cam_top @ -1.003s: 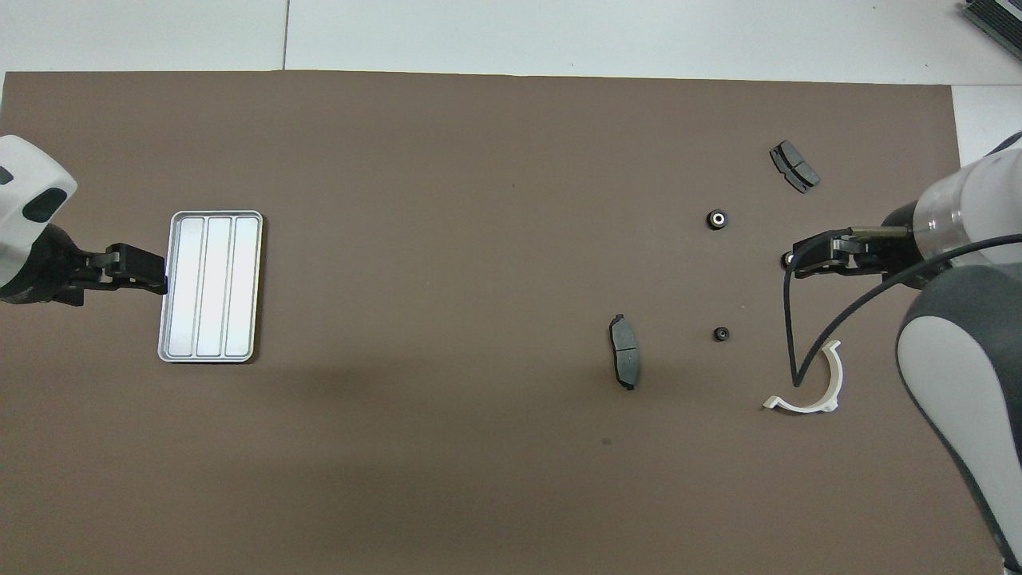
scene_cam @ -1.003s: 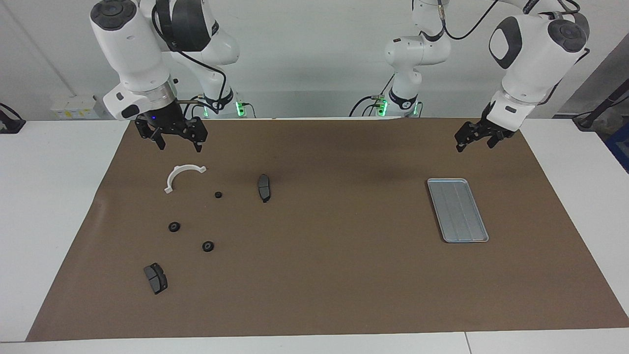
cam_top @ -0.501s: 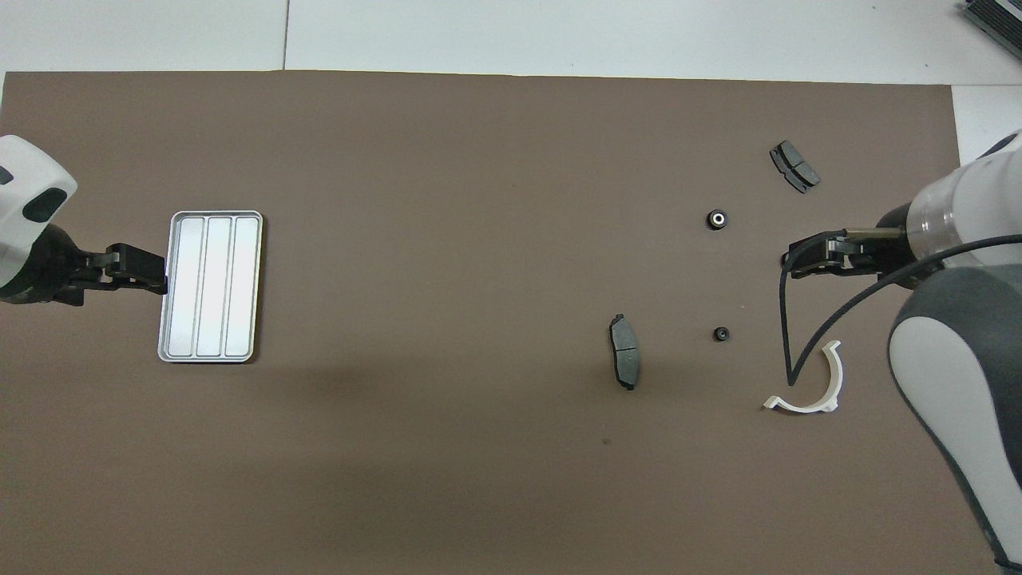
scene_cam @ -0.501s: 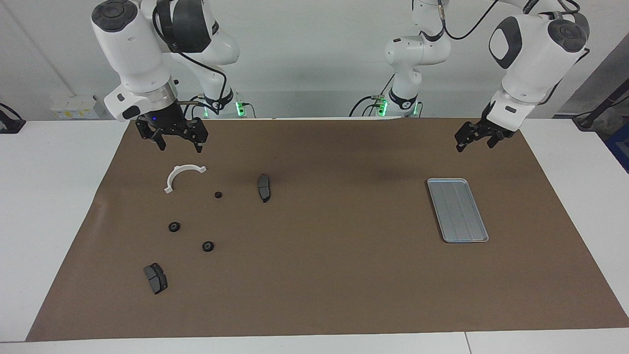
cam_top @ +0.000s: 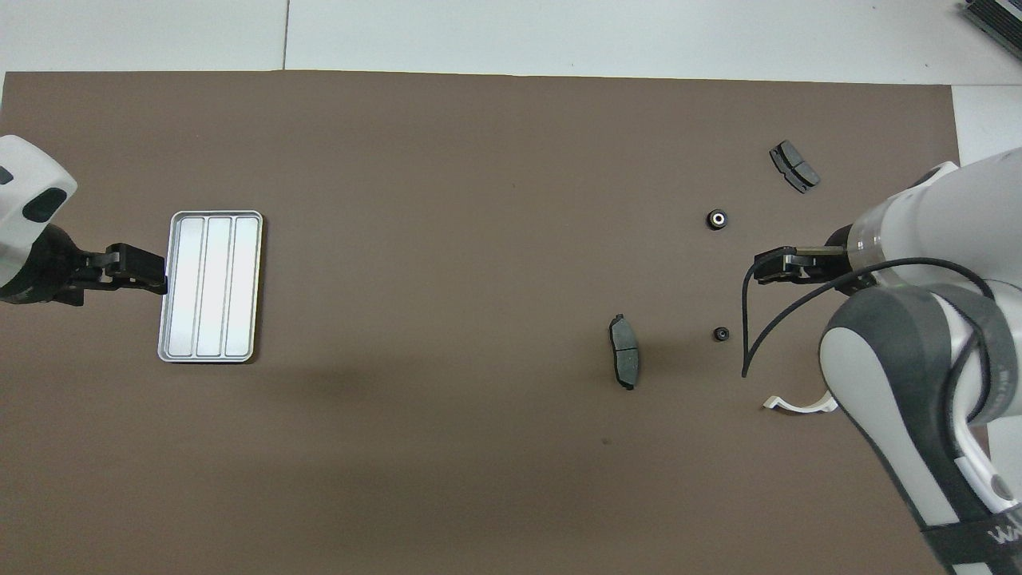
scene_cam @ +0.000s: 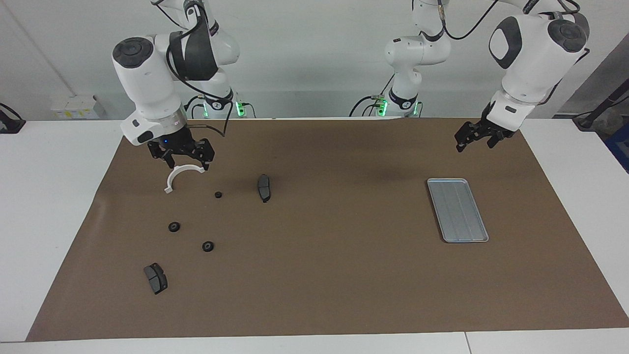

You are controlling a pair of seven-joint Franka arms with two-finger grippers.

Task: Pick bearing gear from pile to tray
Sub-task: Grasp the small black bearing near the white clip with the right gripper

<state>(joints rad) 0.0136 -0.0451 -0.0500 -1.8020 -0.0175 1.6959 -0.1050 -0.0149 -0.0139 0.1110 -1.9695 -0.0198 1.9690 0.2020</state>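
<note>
The right pincer (scene_cam: 182,160) is wide open and holds nothing. It hangs in the air over the little round pieces. I think the job is at its very start: the arm is heading for the pile, and no part has been picked yet.

The pile is spread out on the brown mat (scene_cam: 324,275), toward the right arm's end of the desk. I take the little black round pieces to be the bearing gears. One tiny round piece (scene_cam: 218,194) sits just beside the white half-ring. A second round piece (scene_cam: 174,226) is farther from the robots than the white half-ring, and a third round piece (scene_cam: 208,246) is farther still.

Next, the right pincer must go over one round piece, come straight down, and close gently on it. The pieces are small and low, so the aim has to be good.

Two dark brake pads are in the pile too. One brake pad (scene_cam: 264,187) lies near the tiny round piece. The other brake pad (scene_cam: 155,278) is the farthest part from the white half-ring. Neither one touches a round piece, so nothing blocks the way.

The tray (scene_cam: 457,210) is well apart from the white half-ring, toward the left arm's end of the desk. It has nothing in it. The left pincer (scene_cam: 477,138) waits, open, with nothing in it, up near the tray.
</note>
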